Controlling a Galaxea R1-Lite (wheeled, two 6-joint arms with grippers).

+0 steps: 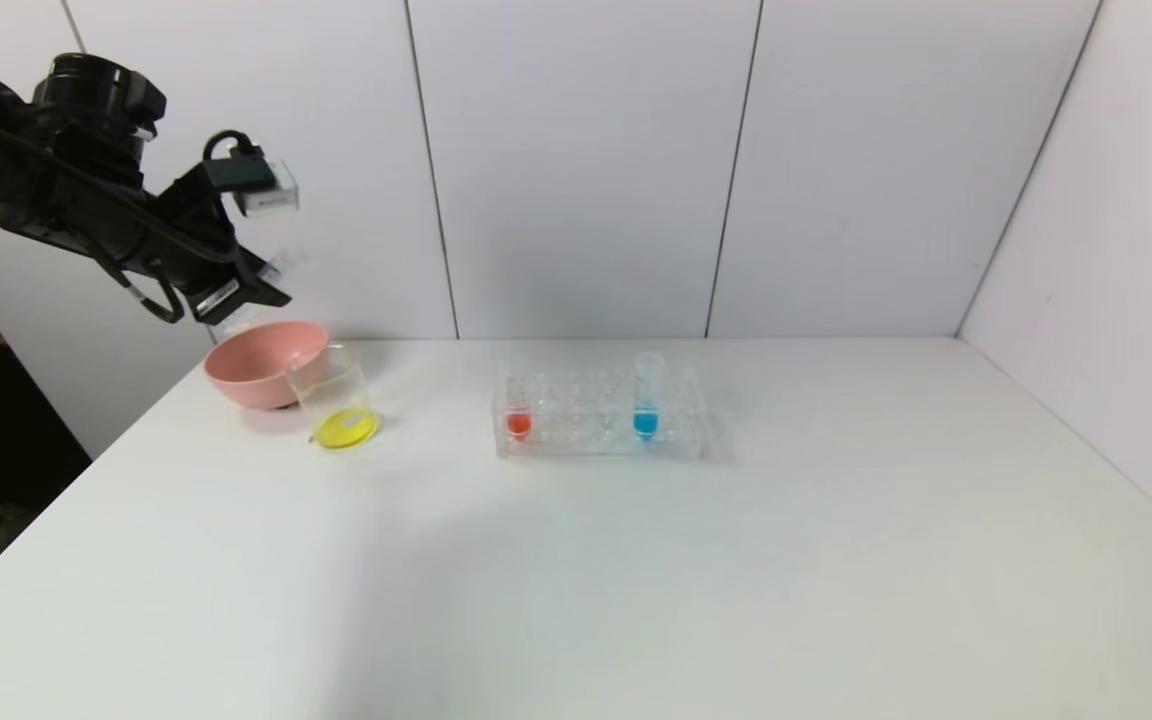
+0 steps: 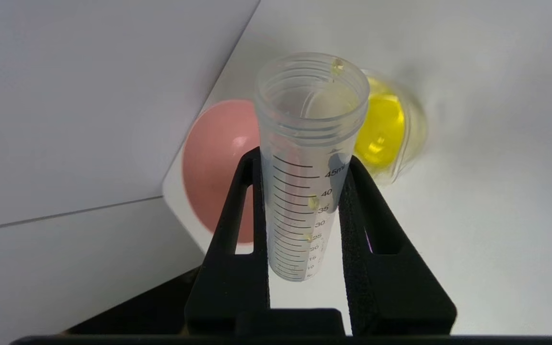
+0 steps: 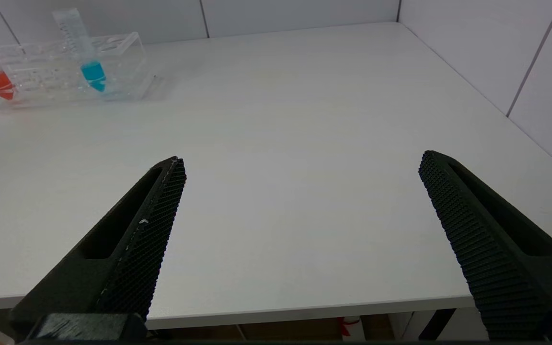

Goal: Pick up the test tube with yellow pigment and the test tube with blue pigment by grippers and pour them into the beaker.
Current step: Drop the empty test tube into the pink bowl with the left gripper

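Note:
My left gripper (image 1: 246, 282) hangs high at the back left, above the pink bowl and the beaker. It is shut on the test tube with yellow pigment (image 2: 304, 124), tilted mouth-up; only yellow droplets cling inside it. The beaker (image 1: 336, 402) stands on the table beside the bowl with yellow liquid in its bottom (image 2: 381, 129). The test tube with blue pigment (image 1: 646, 395) stands upright in the clear rack (image 1: 596, 432), also seen in the right wrist view (image 3: 82, 48). My right gripper (image 3: 302, 163) is open over the table's near edge, holding nothing.
A pink bowl (image 1: 258, 362) sits just left of the beaker, touching or nearly so. A tube with orange-red liquid (image 1: 518, 410) stands at the rack's left end. White walls close the back and right of the white table (image 1: 636, 580).

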